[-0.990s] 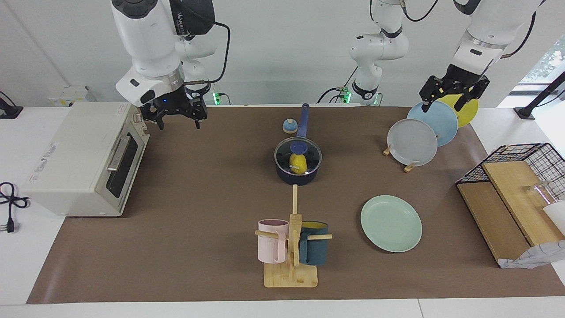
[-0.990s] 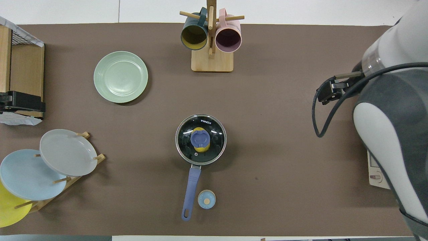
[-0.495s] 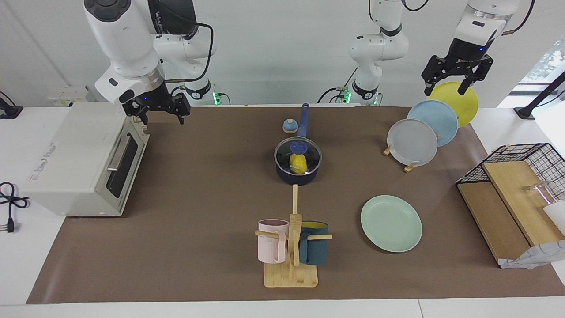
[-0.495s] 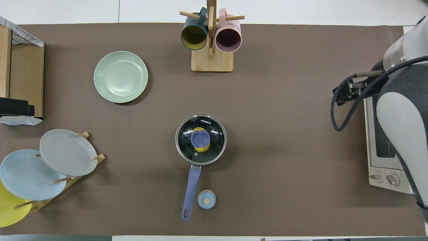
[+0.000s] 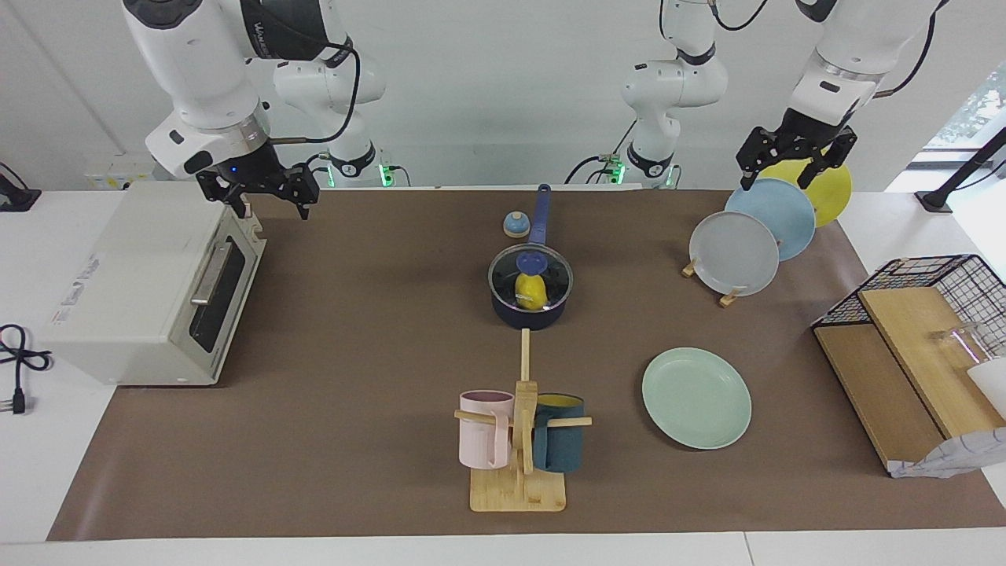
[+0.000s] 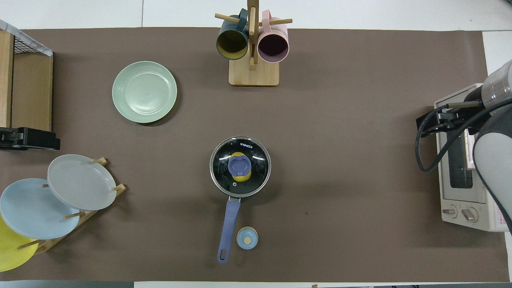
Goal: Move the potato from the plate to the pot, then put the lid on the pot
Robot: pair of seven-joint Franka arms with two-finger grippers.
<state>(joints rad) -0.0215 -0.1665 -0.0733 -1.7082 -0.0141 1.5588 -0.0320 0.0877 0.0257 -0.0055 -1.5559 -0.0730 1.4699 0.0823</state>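
Observation:
The yellow potato [image 5: 531,291] lies inside the navy pot [image 5: 530,316] at the middle of the table. The glass lid [image 5: 552,271] with its blue knob sits on the pot; through it the potato shows in the overhead view [image 6: 241,177]. The pot's handle [image 6: 229,224] points toward the robots. The mint-green plate [image 5: 696,398] lies bare, farther from the robots, toward the left arm's end. My right gripper [image 5: 269,211] is open and empty, up over the toaster oven's corner. My left gripper [image 5: 776,179] is open and empty, up over the upright plates.
A white toaster oven [image 5: 149,283] stands at the right arm's end. A rack of upright grey, blue and yellow plates [image 5: 754,236] and a wire basket with wooden boards [image 5: 919,330] stand at the left arm's end. A mug tree [image 5: 523,440] stands farther out; a small bell [image 5: 515,225] stands beside the handle.
My right gripper has moved from beside the toaster oven to over it. My left gripper rose, then dipped slightly over the upright plates. Pot, lid and potato have not moved.

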